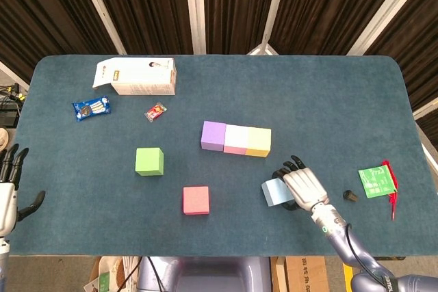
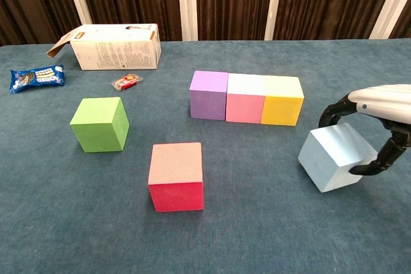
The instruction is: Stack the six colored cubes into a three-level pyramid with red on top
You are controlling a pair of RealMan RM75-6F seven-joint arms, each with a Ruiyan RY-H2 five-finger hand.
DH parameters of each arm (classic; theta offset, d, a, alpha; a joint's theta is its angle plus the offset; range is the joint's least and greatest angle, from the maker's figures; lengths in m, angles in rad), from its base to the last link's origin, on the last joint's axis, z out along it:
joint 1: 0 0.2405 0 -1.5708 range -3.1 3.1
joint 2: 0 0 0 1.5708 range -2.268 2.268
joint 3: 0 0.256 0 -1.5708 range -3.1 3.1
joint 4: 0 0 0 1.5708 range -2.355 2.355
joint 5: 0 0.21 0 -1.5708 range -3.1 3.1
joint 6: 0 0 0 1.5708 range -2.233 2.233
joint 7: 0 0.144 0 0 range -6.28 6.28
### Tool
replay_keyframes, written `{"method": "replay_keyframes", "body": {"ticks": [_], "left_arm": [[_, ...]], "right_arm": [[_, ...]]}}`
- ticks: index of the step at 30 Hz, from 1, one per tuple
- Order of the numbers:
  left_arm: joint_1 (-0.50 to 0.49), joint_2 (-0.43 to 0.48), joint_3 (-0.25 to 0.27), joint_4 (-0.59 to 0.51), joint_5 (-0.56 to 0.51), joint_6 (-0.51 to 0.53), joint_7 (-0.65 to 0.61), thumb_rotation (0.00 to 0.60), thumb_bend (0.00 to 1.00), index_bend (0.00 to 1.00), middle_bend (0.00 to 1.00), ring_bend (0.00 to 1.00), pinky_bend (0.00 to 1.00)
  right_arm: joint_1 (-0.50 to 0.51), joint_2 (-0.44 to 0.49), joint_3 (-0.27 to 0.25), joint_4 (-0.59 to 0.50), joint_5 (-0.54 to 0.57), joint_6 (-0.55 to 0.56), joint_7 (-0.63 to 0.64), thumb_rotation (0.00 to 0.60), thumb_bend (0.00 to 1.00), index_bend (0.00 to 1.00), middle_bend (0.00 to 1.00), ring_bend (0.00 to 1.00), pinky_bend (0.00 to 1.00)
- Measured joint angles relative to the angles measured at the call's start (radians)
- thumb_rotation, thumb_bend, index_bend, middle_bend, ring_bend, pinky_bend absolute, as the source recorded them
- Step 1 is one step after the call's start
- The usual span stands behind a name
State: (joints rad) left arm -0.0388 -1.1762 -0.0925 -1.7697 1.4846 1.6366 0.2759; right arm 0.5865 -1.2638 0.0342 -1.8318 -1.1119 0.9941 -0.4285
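Now right hand (image 2: 379,120) fingers (image 2: 331,112) curled around tilted light-blue cube (image 2: 334,158).

No legible text or labels

We see a dark teal worktop (image 2: 270,235). On it sit a purple cube (image 2: 209,95), a pink cube (image 2: 245,98), a yellow cube (image 2: 282,100), a lime-green cube (image 2: 99,124), a red cube (image 2: 176,176) and a pale blue cube (image 2: 331,157). Our right hand (image 2: 376,126) is silver with black fingers (image 2: 331,113). The carton (image 2: 115,46) is white; the snack packet (image 2: 36,77) is blue.
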Motion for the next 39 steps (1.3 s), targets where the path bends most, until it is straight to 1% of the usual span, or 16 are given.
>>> {"method": "replay_keyframes", "body": {"ticks": [5, 9, 13, 16, 18, 21, 24, 25, 30, 34, 37, 39], "left_arm": [[0.003, 0.0, -0.002, 0.01, 0.007, 0.011, 0.025, 0.6, 0.33, 0.05, 0.0, 0.0, 0.0], [0.005, -0.004, -0.006, 0.022, 0.016, 0.027, 0.05, 0.6, 0.33, 0.05, 0.0, 0.0, 0.0], [0.007, -0.019, -0.019, 0.04, 0.02, 0.051, 0.063, 0.6, 0.33, 0.05, 0.0, 0.0, 0.0], [0.008, -0.026, -0.027, 0.046, 0.013, 0.057, 0.065, 0.6, 0.33, 0.05, 0.0, 0.0, 0.0], [0.009, -0.026, -0.031, 0.045, 0.004, 0.055, 0.06, 0.6, 0.34, 0.05, 0.0, 0.0, 0.0], [0.008, -0.025, -0.037, 0.044, -0.008, 0.051, 0.058, 0.6, 0.34, 0.05, 0.0, 0.0, 0.0], [0.007, -0.026, -0.043, 0.045, -0.019, 0.047, 0.058, 0.6, 0.34, 0.05, 0.0, 0.0, 0.0], [0.006, -0.027, -0.045, 0.046, -0.023, 0.046, 0.057, 0.6, 0.34, 0.05, 0.0, 0.0, 0.0], [0.003, -0.027, -0.054, 0.052, -0.039, 0.039, 0.056, 0.6, 0.34, 0.05, 0.0, 0.0, 0.0], [0.001, -0.032, -0.06, 0.061, -0.046, 0.041, 0.067, 0.6, 0.33, 0.05, 0.0, 0.0, 0.0], [-0.001, -0.038, -0.065, 0.066, -0.052, 0.044, 0.077, 0.6, 0.34, 0.05, 0.0, 0.0, 0.0], [-0.001, -0.043, -0.068, 0.069, -0.054, 0.046, 0.084, 0.6, 0.34, 0.05, 0.0, 0.0, 0.0]], "right_arm": [[0.0, 0.029, 0.006, -0.043, 0.04, 0.006, -0.017, 0.6, 0.3, 0.38, 0.38, 0.17, 0.0], [0.006, 0.083, 0.017, -0.109, 0.093, 0.01, -0.034, 0.6, 0.3, 0.38, 0.38, 0.17, 0.0], [0.019, 0.166, 0.047, -0.201, 0.173, 0.024, -0.052, 0.6, 0.3, 0.38, 0.38, 0.17, 0.0], [0.038, 0.226, 0.079, -0.257, 0.247, 0.042, -0.071, 0.6, 0.3, 0.42, 0.38, 0.17, 0.0], [0.057, 0.25, 0.101, -0.284, 0.301, 0.048, -0.083, 0.6, 0.3, 0.44, 0.38, 0.17, 0.0], [0.106, 0.284, 0.139, -0.317, 0.417, 0.042, -0.106, 0.6, 0.3, 0.44, 0.38, 0.17, 0.0], [0.183, 0.306, 0.174, -0.333, 0.565, 0.039, -0.147, 0.6, 0.3, 0.44, 0.38, 0.17, 0.0], [0.222, 0.309, 0.187, -0.335, 0.629, 0.042, -0.172, 0.6, 0.3, 0.44, 0.38, 0.17, 0.0], [0.394, 0.284, 0.236, -0.316, 0.909, 0.079, -0.278, 0.6, 0.3, 0.44, 0.38, 0.17, 0.0], [0.552, 0.222, 0.284, -0.237, 1.166, 0.115, -0.37, 0.6, 0.3, 0.44, 0.38, 0.17, 0.0], [0.671, 0.156, 0.32, -0.139, 1.32, 0.141, -0.44, 0.6, 0.3, 0.44, 0.38, 0.17, 0.0], [0.729, 0.113, 0.341, -0.074, 1.385, 0.154, -0.477, 0.6, 0.3, 0.44, 0.38, 0.17, 0.0]]}}
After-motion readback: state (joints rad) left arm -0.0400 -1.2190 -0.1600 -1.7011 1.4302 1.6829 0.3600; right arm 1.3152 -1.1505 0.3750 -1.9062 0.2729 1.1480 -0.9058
